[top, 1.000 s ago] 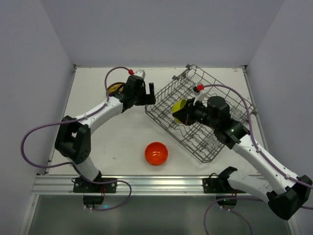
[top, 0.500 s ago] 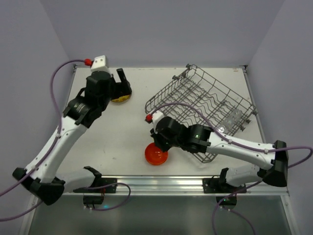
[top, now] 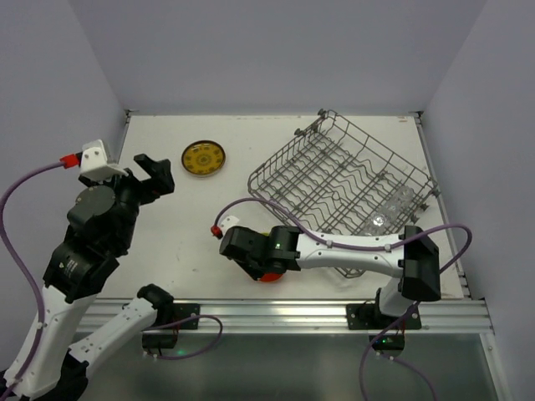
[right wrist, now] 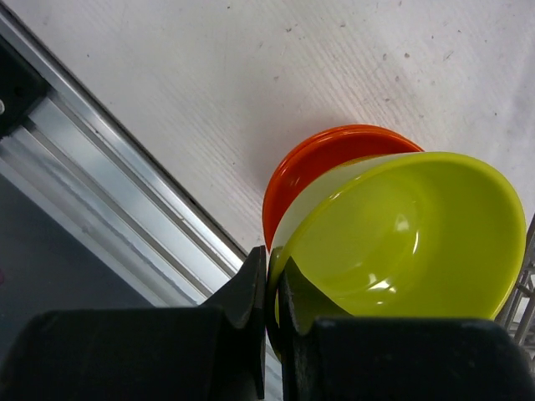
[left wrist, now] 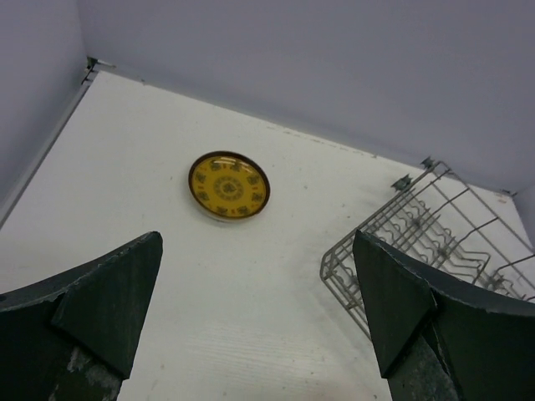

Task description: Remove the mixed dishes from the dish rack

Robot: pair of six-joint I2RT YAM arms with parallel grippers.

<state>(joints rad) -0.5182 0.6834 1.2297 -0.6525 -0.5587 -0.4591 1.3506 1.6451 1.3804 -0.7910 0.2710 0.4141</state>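
Observation:
My right gripper (right wrist: pixel 272 269) is shut on the rim of the yellow-green bowl (right wrist: pixel 401 242) and holds it just over an orange bowl (right wrist: pixel 322 159), tilted. In the top view the right gripper (top: pixel 269 266) covers most of that orange bowl (top: pixel 270 276) near the table's front edge. The brown-and-yellow patterned plate (top: pixel 204 159) lies flat at the back left and also shows in the left wrist view (left wrist: pixel 227 185). My left gripper (top: pixel 155 171) is open, empty and raised at the left, apart from the plate. The grey wire dish rack (top: pixel 343 184) holds small clear glasses (top: pixel 380 219) at its right end.
The rack's near corner (left wrist: pixel 401 251) shows at the right of the left wrist view. An aluminium rail (right wrist: pixel 109 175) runs along the table's front edge, close beside the bowls. Walls close in the table on the left, back and right.
My right arm carried the yellow-green bowl out of the rack to the orange bowl at the front. My left arm drew back to the left, leaving the patterned plate on the table.

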